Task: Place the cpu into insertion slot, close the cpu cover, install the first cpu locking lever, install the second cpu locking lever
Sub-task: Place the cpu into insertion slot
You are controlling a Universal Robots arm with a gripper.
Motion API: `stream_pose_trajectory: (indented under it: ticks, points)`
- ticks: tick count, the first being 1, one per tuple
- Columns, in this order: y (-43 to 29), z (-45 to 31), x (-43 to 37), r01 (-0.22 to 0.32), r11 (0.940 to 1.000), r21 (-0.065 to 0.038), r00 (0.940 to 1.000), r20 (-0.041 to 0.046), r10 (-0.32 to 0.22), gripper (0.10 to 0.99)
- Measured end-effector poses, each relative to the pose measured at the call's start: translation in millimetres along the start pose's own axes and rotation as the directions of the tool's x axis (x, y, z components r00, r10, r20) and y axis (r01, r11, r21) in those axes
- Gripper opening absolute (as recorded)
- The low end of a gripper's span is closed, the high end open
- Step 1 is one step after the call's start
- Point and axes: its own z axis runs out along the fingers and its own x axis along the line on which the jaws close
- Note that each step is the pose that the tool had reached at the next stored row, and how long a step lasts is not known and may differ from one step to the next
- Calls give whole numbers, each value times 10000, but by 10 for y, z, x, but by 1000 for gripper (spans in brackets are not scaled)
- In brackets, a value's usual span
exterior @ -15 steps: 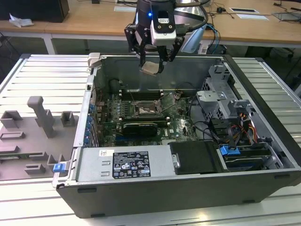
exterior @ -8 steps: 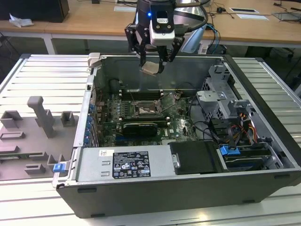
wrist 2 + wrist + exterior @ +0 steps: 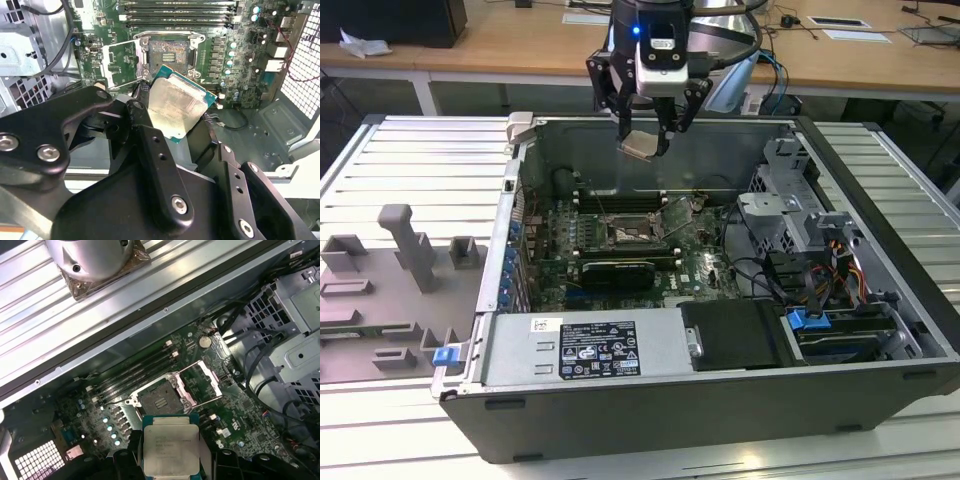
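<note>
My gripper (image 3: 644,143) hangs above the open computer case, shut on the cpu (image 3: 640,146), a small square chip with a pale silver top. Both wrist views show the cpu (image 3: 176,106) (image 3: 170,444) held at its edges between black fingers (image 3: 150,150). Below it the insertion slot (image 3: 626,236) (image 3: 167,52) (image 3: 159,399) lies bare, a dark square socket with a silver rim on the green board. The cpu cover (image 3: 120,63) (image 3: 201,380) (image 3: 677,213), a silver frame plate, stands swung open beside the socket.
Black memory sticks (image 3: 177,15) run along one side of the socket. A black graphics card (image 3: 617,272) lies across the board nearer the case front. Drive cages and cables (image 3: 800,250) take up the exterior view's right. A grey fixture tray (image 3: 390,290) sits left of the case.
</note>
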Motion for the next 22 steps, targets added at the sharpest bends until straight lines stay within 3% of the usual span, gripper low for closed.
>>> stream_pose_trajectory:
  ticks: [5, 8, 22]
  points:
    - [0, 0, 0, -380, 9993, -8, 9993, 34, 380, 541]
    - [0, 1, 0, -809, 9967, -19, 9967, 72, 809, 541]
    - [0, 1, 0, -1650, 9863, -44, 9862, 145, 1651, 541]
